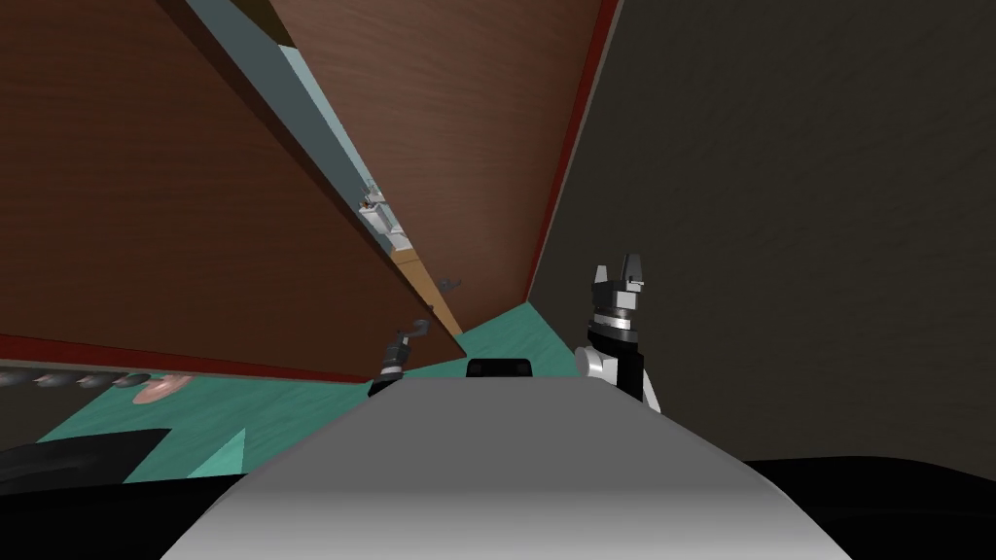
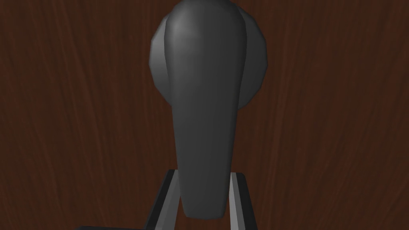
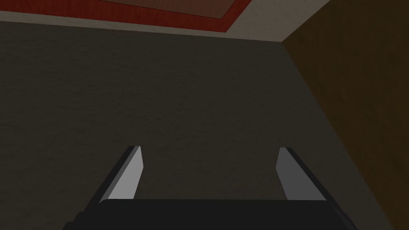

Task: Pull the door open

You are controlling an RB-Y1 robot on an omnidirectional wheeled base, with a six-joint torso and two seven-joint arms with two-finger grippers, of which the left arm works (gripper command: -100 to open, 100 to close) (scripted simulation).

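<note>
Dark reddish-brown wood grain covers the door [image 2: 80, 119] that the left wrist view looks straight at. A dark grey lever handle [image 2: 205, 100] is mounted on it, with a round rose [image 2: 255, 60] of the same grey behind its thick end. The lever tapers toward the left claw [image 2: 205, 172], which is around it: both fingers [image 2: 165, 203] are at the sides of the narrow tip, one on each side, and a thin gap shows between blade and lever.

From the head view, the door slab runs along my left side, and its thin edge [image 1: 389, 228], pale blue and tan, shows with a small light latch fitting. The left arm reaches to the handle low on the slab's near face, just above the teal floor [image 1: 292, 408]. A second small grey handle [image 1: 449, 285] sticks out on the far side of the edge. Beyond the edge stands another brown panel with a red strip [image 1: 579, 136] down its side.

On my right, the right claw [image 3: 209, 148] is raised in front of a dark grey wall [image 1: 778, 194], well apart from the door. It is released, fingers spread wide with nothing between them.
</note>
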